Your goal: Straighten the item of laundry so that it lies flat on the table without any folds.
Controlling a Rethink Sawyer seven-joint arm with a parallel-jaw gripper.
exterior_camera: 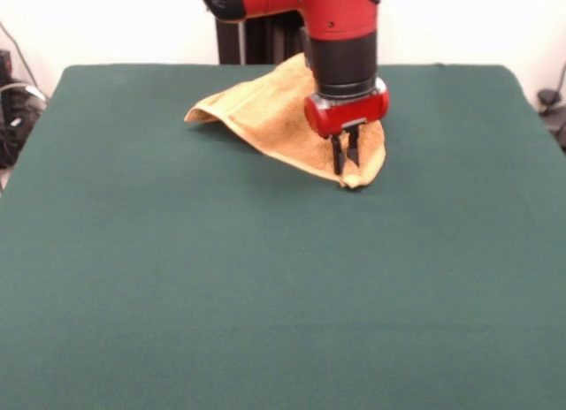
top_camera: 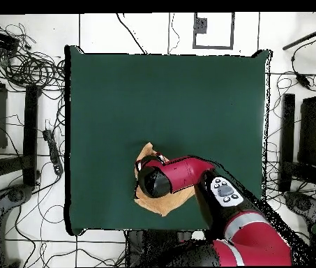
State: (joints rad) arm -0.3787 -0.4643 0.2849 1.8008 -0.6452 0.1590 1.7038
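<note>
The orange-tan towel (exterior_camera: 265, 110) lies crumpled and folded over into a rough triangle at the far middle of the green table (exterior_camera: 265, 295). Its left corner is lifted off the cloth. My gripper (exterior_camera: 346, 170) points straight down at the towel's near right corner, with its two fingers close together on a pinched bit of that corner. In the overhead view the arm's wrist covers most of the towel (top_camera: 148, 155). Only its edges show near the table's (top_camera: 167, 98) bottom edge, and the gripper itself is hidden under the wrist.
The red arm (top_camera: 188, 174) reaches in from the robot's base (top_camera: 251, 244) at the bottom right of the overhead view. Cables (top_camera: 28, 70) and stands lie on the floor around the table. The towel sits close to the table's robot-side edge.
</note>
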